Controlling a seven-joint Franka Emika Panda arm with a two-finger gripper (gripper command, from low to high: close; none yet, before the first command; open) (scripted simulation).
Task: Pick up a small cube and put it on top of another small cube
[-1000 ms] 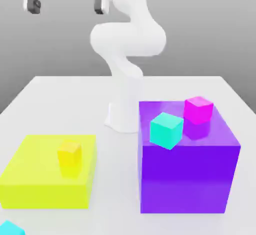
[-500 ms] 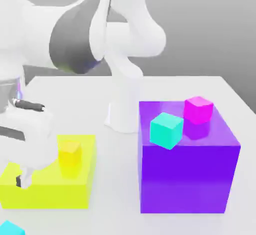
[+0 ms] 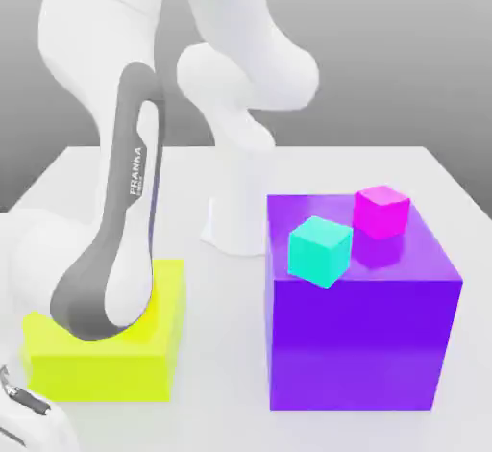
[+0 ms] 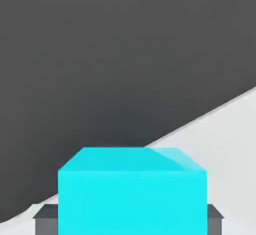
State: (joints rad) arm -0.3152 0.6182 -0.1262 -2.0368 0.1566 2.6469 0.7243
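Sky-blue cube [image 4: 132,194] sits on the bench [image 4: 227,129] right at the pincer [image 4: 132,221], dark finger pads [image 4: 46,220] flanking both sides. Can't tell if they've closed on it yet. Risk: lifting before a firm clamp drops it near the bench edge. Farther out, the arm [image 3: 125,248] crowds the yellow block [image 3: 106,364]; the swing could clip it. Turquoise cube [image 3: 320,250] on the purple block [image 3: 360,335] sits at the near edge, a poor stacking target.

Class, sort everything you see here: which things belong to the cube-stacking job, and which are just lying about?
Job:
sky-blue small cube
gripper astride it

Lying about:
turquoise small cube
magenta small cube
purple block
yellow block
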